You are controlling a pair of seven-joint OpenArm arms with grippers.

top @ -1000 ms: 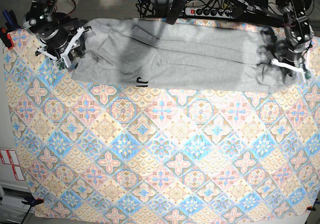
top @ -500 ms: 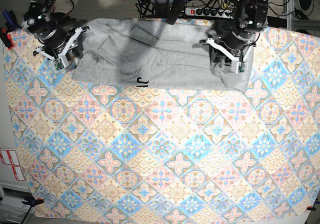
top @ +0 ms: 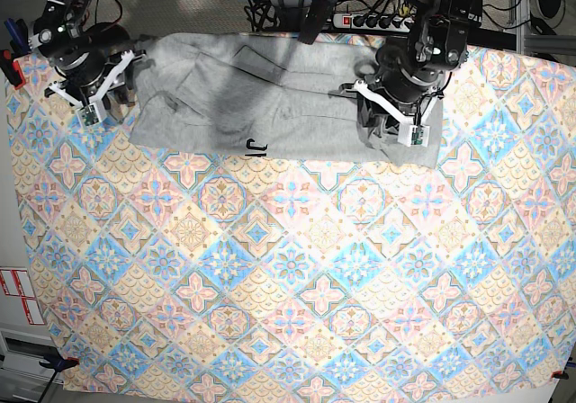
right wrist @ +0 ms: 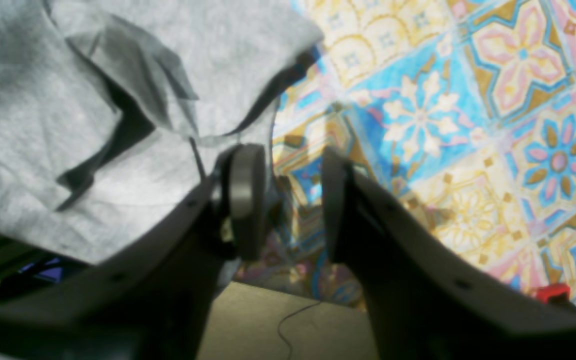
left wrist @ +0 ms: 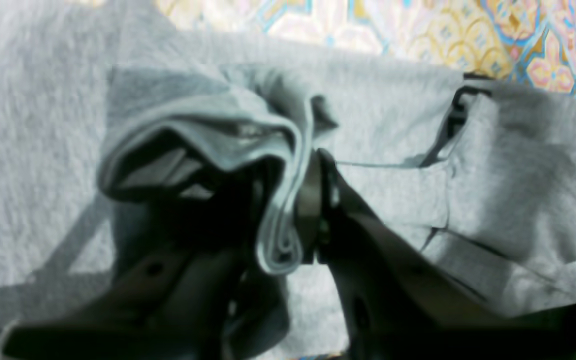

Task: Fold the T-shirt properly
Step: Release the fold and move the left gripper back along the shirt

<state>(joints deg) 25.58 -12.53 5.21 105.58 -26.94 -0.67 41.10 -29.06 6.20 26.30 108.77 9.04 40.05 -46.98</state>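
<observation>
Left pincer (left wrist: 300,210) is clamped on a bunched hem of the T-shirt (top: 270,106). Right pincer (right wrist: 288,200) is seen parted, empty, just beside the shirt's edge over the tablecloth (top: 288,286). Shirt is spread along the counter's far side. Cloth is judged soft, limp, light; best taken at corners or hems. No containers are seen.

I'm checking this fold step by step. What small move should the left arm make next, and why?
Probably keep carrying the pinched edge further across the T-shirt, then lower it. The left end effector is shut on a bunched fold of grey cloth, held over the shirt's middle, so the fold is only partly laid. The right end effector stands open beside the shirt, over the tablecloth.
</observation>
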